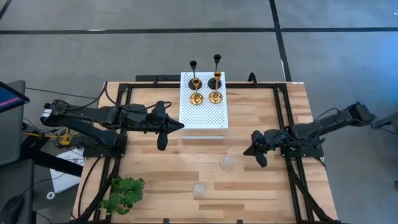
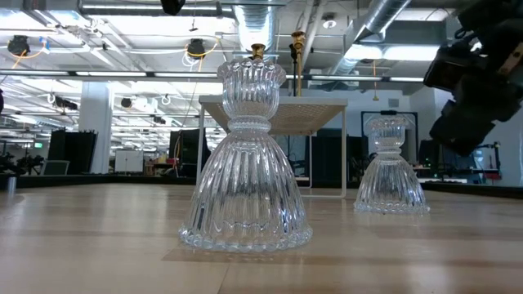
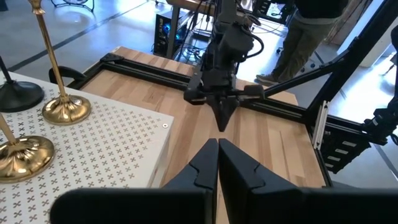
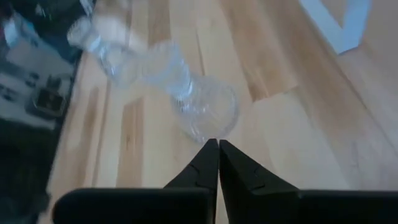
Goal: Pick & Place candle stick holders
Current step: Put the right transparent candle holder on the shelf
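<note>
Table: pale wood planks, dark frame.
White perforated board: at the far middle; carries four holders, judged already placed.
Left pincer: clenched, empty, beside the board's near left edge.
Right pincer: clenched, empty, near the farther glass holder.
Black candle stick holders: two, back row of board.
Gold candle stick holders: two, in front of them.
Glass candle stick holders: two, upright on bare table, apart; judged still to move.

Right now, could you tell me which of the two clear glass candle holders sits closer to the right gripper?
The glass holder just beside the right gripper, nearer the white board. The other glass holder stands farther off, toward the plant.
</note>
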You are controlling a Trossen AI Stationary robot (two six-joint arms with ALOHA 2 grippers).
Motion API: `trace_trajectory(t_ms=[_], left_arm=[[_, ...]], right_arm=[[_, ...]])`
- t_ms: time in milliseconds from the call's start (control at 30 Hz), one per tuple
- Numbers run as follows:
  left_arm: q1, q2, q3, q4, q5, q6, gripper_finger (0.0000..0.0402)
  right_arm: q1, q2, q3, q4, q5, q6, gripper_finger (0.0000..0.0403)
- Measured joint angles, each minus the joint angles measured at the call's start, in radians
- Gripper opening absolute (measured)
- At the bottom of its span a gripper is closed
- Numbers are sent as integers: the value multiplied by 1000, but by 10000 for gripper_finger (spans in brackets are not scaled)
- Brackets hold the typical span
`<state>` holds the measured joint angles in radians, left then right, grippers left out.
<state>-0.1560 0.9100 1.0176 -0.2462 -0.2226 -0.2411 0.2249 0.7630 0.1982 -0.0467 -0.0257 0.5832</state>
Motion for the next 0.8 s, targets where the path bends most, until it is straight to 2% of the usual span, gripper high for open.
trace_trajectory(t_ms=[200, 333, 600, 800], left_arm=[[0, 0, 0, 0, 0, -2, 11], [0, 0, 0, 0, 0, -2, 11], [0, 0, 0, 0, 0, -2, 11], [0, 0, 0, 0, 0, -2, 11]], right_arm=[[50, 85, 0, 14, 9, -98, 57], [67, 154, 0, 104, 60, -158, 114], [72, 302, 0, 342, 157, -245, 254], [78, 431, 0, 448, 155, -242, 310]])
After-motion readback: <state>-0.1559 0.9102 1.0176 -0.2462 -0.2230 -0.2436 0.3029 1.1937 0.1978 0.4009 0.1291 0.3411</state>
